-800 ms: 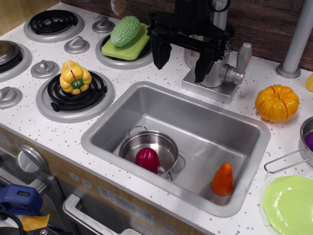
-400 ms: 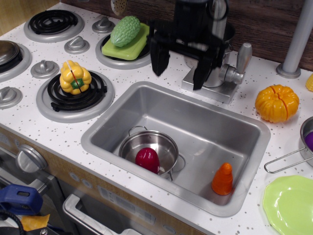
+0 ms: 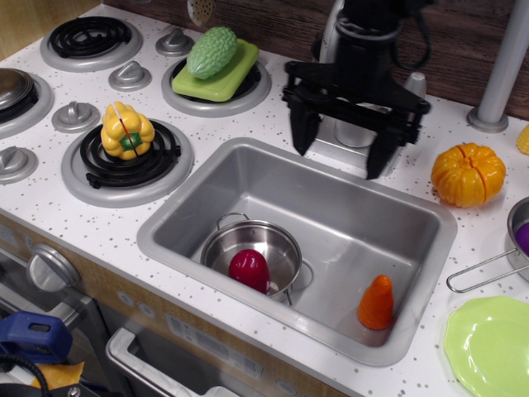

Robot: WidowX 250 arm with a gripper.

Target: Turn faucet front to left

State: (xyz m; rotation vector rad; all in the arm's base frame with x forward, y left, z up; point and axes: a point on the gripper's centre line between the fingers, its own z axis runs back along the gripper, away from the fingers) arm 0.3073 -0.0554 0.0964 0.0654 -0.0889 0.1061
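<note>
Faucet [image 3: 357, 132] stands right behind the gripper [image 3: 341, 149], mostly hidden by it, at the back rim of the sink [image 3: 430, 207].

Since a moment ago the gripper has shifted right, from left of the body to squarely in front of it, likely lining up on the spout. Its jaws are spread wide, straddling the base, holding nothing.

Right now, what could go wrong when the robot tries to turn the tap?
The gripper hangs open in front of the faucet, hiding most of it, so its fingers may close on the wrong part and miss the spout. Its right finger is near the side lever and might knock that instead. Both fingers hang over the back rim of the sink, so a low swing left could scrape it.
</note>
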